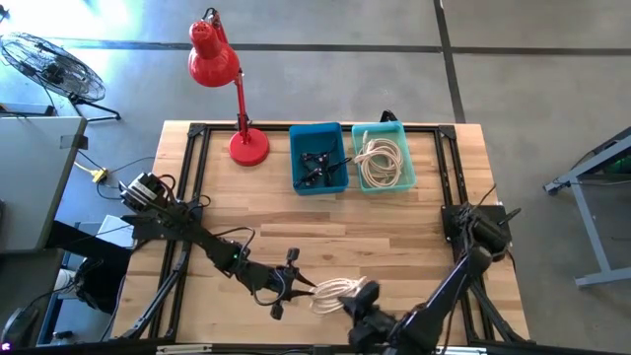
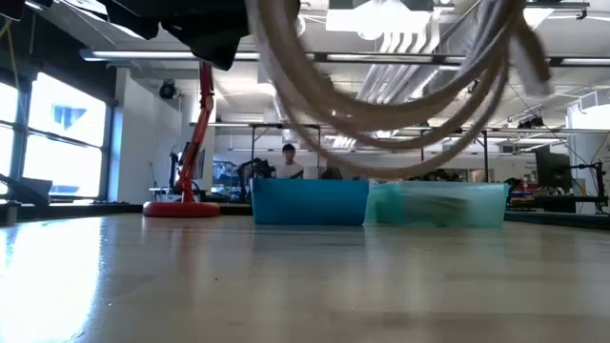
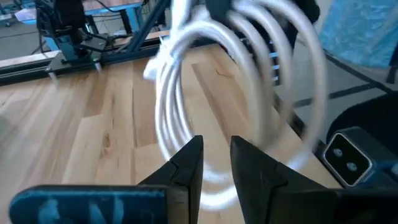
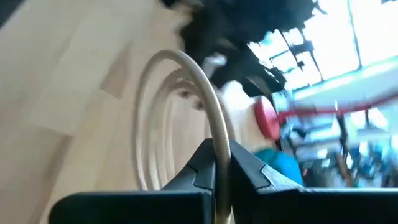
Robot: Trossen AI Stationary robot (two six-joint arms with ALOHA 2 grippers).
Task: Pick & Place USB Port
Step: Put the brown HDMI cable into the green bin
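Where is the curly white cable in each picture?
High view: white cable at the table's near edge, between both grippers.
Low view: hanging across the top, off the table.
Left wrist view: coils beyond the fingers.
Right wrist view: loop pinched between the fingers.
Shared landmark: red lamp.

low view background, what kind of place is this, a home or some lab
Most likely a robotics lab or workshop, not a home. Behind the wooden table the low view shows an open hall with exposed ceiling ducts, a person at a workstation, and metal equipment frames.
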